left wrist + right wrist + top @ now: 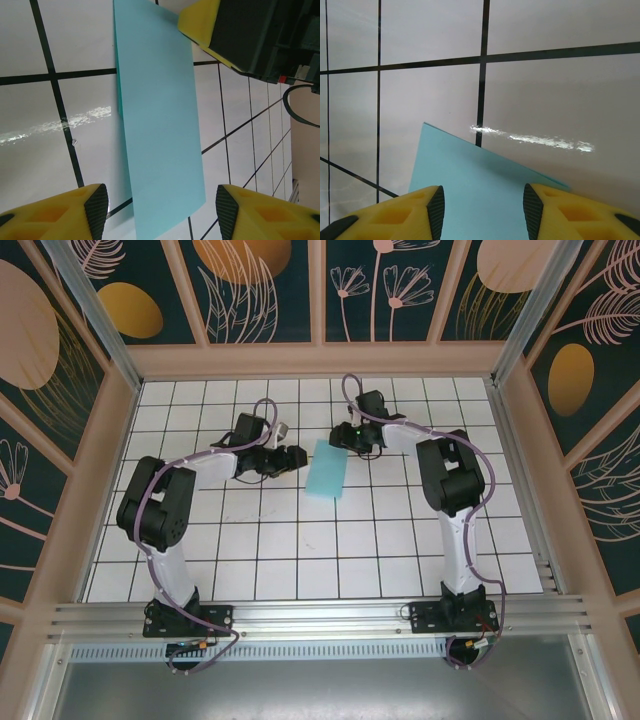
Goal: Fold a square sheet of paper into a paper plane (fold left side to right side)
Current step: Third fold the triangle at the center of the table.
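The square sheet of paper (326,470) lies on the tiled table between the two arms as a narrow light turquoise rectangle, doubled over on itself. In the left wrist view the paper (160,125) runs lengthwise away from my left gripper (162,205), which is open with its near end between the fingers. A darker lower layer peeks out along its left edge. My right gripper (484,205) is open over the paper (485,185) at its far end. In the top view the left gripper (297,457) and right gripper (338,437) flank the sheet. A paper plane is out of view.
White tiles with black grid lines cover the table (300,540). Wooden walls with dark floral panels (260,290) close in the back and sides. One yellow finger of the right gripper (200,22) shows at the top of the left wrist view.
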Tool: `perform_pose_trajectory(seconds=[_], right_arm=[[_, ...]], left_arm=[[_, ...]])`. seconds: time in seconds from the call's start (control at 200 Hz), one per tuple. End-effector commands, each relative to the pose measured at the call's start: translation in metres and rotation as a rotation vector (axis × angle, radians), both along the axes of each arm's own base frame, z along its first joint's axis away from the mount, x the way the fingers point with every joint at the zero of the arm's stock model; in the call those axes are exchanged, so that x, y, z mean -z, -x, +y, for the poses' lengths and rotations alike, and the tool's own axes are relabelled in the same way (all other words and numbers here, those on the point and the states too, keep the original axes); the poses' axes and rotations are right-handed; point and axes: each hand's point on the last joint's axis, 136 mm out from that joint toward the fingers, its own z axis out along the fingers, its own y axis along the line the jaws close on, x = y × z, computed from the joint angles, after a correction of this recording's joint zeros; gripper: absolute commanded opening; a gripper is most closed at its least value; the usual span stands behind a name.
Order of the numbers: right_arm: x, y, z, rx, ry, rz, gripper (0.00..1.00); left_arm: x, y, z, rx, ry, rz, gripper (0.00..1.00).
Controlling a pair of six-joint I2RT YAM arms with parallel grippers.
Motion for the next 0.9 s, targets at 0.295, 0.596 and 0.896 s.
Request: perform_pose_trajectory(seconds=[0.295, 0.596, 0.896], right_arm=[[0.029, 0.017, -0.015, -0.014, 0.027, 0.057, 0.41], [0.030, 0.022, -0.014, -0.020, 0.008, 0.061, 0.41], [0.030, 0.024, -0.012, -0.023, -0.006, 0.064, 0.41]], left_arm=[[0.013, -0.014, -0.021, 0.040, 0.034, 0.042, 0.61], [0.032, -0.019, -0.033, 0.060, -0.003, 0.072, 0.61], [0.045, -0.018, -0.041, 0.075, -0.035, 0.093, 0.61]])
